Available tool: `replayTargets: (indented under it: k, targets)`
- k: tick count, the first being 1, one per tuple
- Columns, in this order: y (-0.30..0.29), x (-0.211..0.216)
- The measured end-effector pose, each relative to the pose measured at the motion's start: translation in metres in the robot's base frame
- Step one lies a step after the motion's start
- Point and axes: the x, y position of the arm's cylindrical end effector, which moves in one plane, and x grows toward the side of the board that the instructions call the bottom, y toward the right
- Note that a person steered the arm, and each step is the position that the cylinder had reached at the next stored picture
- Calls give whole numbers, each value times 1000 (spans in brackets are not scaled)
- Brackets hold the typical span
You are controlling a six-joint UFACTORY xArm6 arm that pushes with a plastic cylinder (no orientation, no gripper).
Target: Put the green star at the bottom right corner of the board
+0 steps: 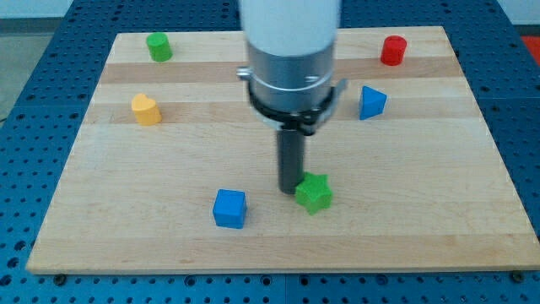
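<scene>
The green star (314, 192) lies on the wooden board (405, 211), a little right of the middle and toward the view's bottom. My tip (291, 189) touches the star's left side. The arm's body hides part of the board above it. The blue cube (229, 209) sits to the left of my tip, apart from the star.
A blue triangular block (370, 102) sits at the right. A red cylinder (392, 51) is at the top right. A green cylinder (158, 46) is at the top left. A yellow heart-like block (145, 110) is at the left.
</scene>
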Motion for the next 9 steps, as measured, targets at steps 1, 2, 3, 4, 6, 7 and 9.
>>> replayTargets:
  k: [1, 2, 3, 4, 6, 7, 9]
  targets:
    - [31, 14]
    - [54, 14]
    - [66, 16]
    - [72, 17]
    - [24, 7]
    - [36, 36]
    - [132, 61]
